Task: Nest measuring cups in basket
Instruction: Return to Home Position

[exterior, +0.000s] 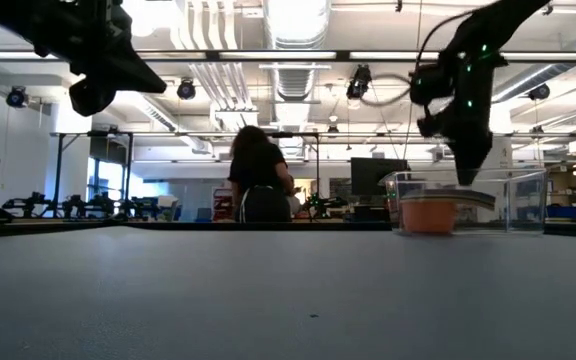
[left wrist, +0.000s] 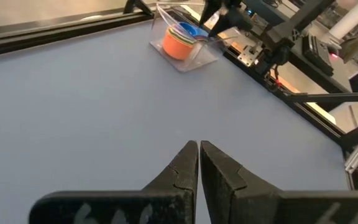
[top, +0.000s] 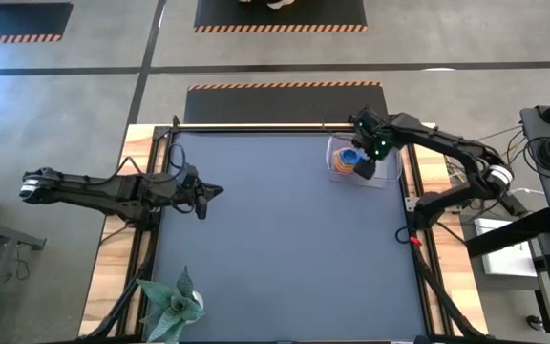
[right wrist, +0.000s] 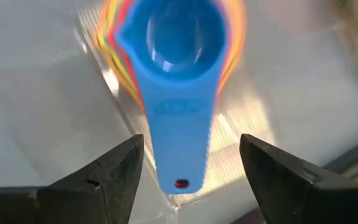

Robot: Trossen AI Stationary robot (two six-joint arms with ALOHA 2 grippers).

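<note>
Open tabletop (top: 285, 229) between plant (top: 172, 304) and basket (top: 333, 159)

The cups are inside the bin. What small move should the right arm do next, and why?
Probably raise the right gripper straight up, clear of the basket. Its jaws stand open on both sides of the blue cup's handle, not holding it, and the nested cups sit in the basket. The left gripper waits shut at the left of the table.

Beneath the blue measuring cup (right wrist: 179, 43), the other cups (right wrist: 109, 38) show only blurred rims; the right gripper (top: 363, 172) hides part of the basket (top: 337, 148).
</note>
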